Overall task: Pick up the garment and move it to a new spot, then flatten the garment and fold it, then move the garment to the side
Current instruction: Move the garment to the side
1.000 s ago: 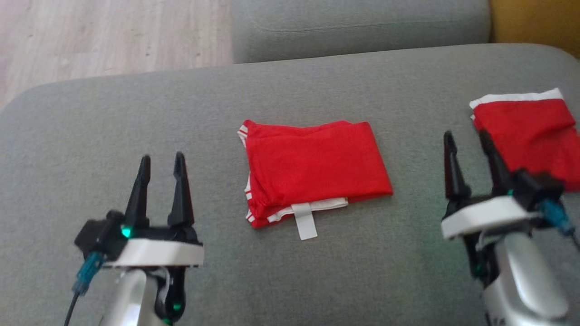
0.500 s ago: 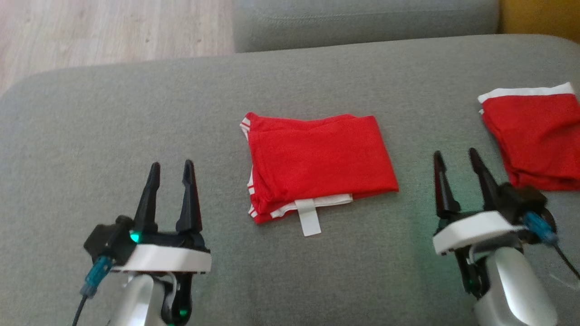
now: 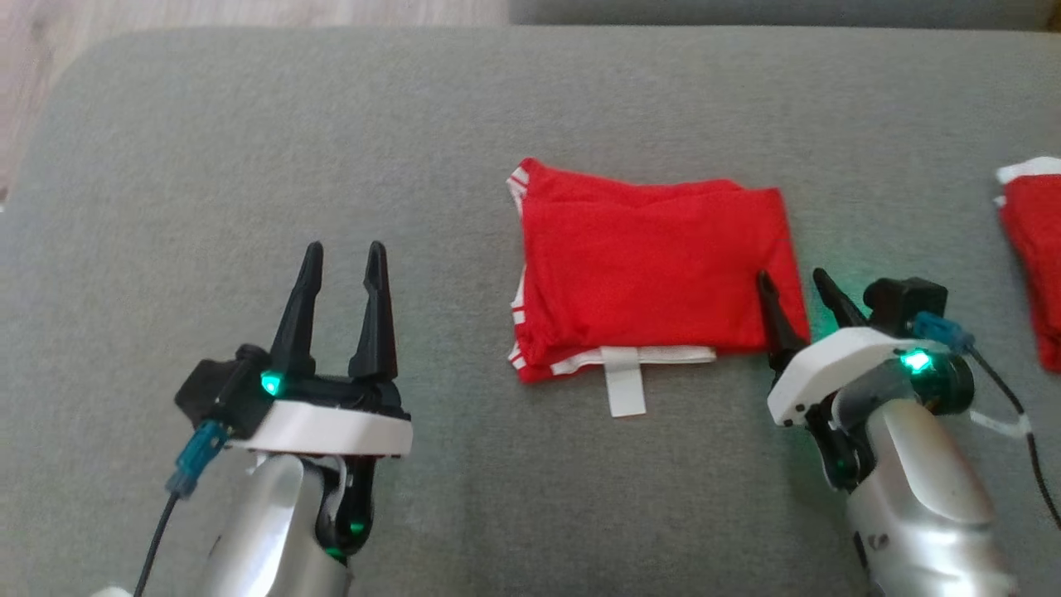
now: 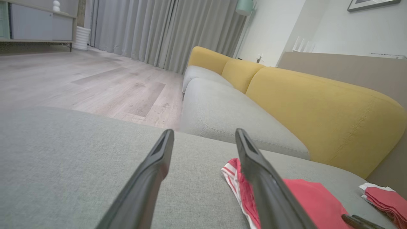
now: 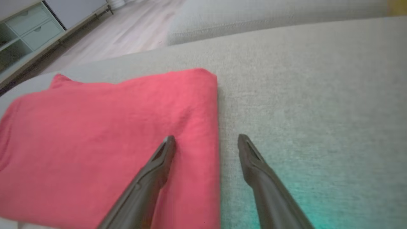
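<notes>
The garment (image 3: 646,274) is a red folded cloth with white trim and a white tag, lying flat in the middle of the grey cushion (image 3: 249,124). My right gripper (image 3: 790,274) stands open at the garment's near right corner. In the right wrist view one finger of the right gripper (image 5: 206,137) is over the red garment (image 5: 95,133) and the other over bare cushion. My left gripper (image 3: 345,246) is open with nothing between its fingers, well to the left of the garment. In the left wrist view the garment (image 4: 305,200) lies to the right of the left gripper (image 4: 204,131).
A second folded red cloth (image 3: 1032,249) lies at the cushion's right edge. The yellow sofa backrest (image 4: 318,105) rises on the right, another grey seat (image 4: 222,111) lies beyond, and wooden floor (image 4: 95,79) is past the cushion's far left edge.
The head camera has tilted down and turned. My right gripper has moved left from beside the second red cloth to the garment's right edge. The left gripper has barely moved.
</notes>
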Robot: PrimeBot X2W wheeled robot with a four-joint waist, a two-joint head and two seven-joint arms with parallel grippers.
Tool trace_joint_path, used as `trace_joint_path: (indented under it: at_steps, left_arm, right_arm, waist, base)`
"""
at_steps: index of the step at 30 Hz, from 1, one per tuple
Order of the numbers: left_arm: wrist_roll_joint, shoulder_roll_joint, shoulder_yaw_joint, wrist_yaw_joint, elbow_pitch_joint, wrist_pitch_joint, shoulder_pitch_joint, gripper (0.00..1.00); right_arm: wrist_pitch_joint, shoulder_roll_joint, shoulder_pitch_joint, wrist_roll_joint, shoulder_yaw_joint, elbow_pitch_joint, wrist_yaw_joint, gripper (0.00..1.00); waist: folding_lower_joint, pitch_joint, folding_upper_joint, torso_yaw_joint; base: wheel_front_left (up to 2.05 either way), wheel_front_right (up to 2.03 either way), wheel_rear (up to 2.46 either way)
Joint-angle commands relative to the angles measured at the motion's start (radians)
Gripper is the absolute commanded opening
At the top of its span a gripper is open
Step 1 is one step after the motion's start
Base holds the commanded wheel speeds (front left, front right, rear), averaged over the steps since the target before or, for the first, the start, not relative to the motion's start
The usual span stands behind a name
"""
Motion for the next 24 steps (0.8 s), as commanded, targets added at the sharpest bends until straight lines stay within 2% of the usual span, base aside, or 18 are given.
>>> trace_joint_path:
  at_steps: [1,7,8,9,10,17,24]
  left_arm:
    - [-0.004,0.008,0.022,0.007,-0.03,-0.005,-0.041,1.0]
    - [-0.01,0.008,0.015,0.012,-0.025,-0.005,-0.051,1.0]
    - [-0.011,0.008,0.016,0.013,-0.024,-0.005,-0.05,1.0]
    - [-0.011,0.008,0.018,0.014,-0.024,-0.005,-0.049,1.0]
    - [-0.011,0.008,0.02,0.015,-0.023,-0.005,-0.047,1.0]
    - [-0.004,0.008,0.021,0.012,-0.023,-0.005,-0.04,1.0]
    - [-0.01,0.008,-0.007,0.013,-0.04,-0.005,-0.046,1.0]
  right_arm:
    - [0.001,0.004,-0.039,0.005,0.029,-0.019,-0.001,1.0]
    - [0.038,0.001,-0.086,0.034,0.071,0.106,-0.001,1.0]
    - [0.035,-0.001,-0.092,0.036,0.083,0.119,-0.001,0.78]
    - [0.024,-0.004,-0.098,0.035,0.096,0.128,-0.001,0.18]
    - [0.008,-0.009,-0.104,0.032,0.106,0.135,-0.001,0.0]
    - [-0.118,-0.062,-0.147,-0.034,0.165,0.153,-0.001,0.0]
    - [-0.159,-0.176,-0.186,-0.094,0.216,0.088,-0.001,0.0]
  waist:
    - [-0.0002,0.018,0.0,0.02]
    - [-0.0002,0.029,0.0,0.043]
    - [-0.0002,0.028,0.0,0.043]
    - [-0.0002,0.024,0.0,0.041]
    - [-0.0002,0.021,0.0,0.037]
    - [-0.0002,-0.016,0.0,-0.019]
    - [-0.0002,-0.034,0.0,-0.104]
  base:
    - [0.0,0.0,0.0]
    - [0.0,0.0,0.0]
    - [0.0,0.0,0.0]
    - [0.0,0.0,0.0]
    - [0.0,0.0,0.0]
    - [0.0,0.0,0.0]
    - [0.0,0.0,0.0]
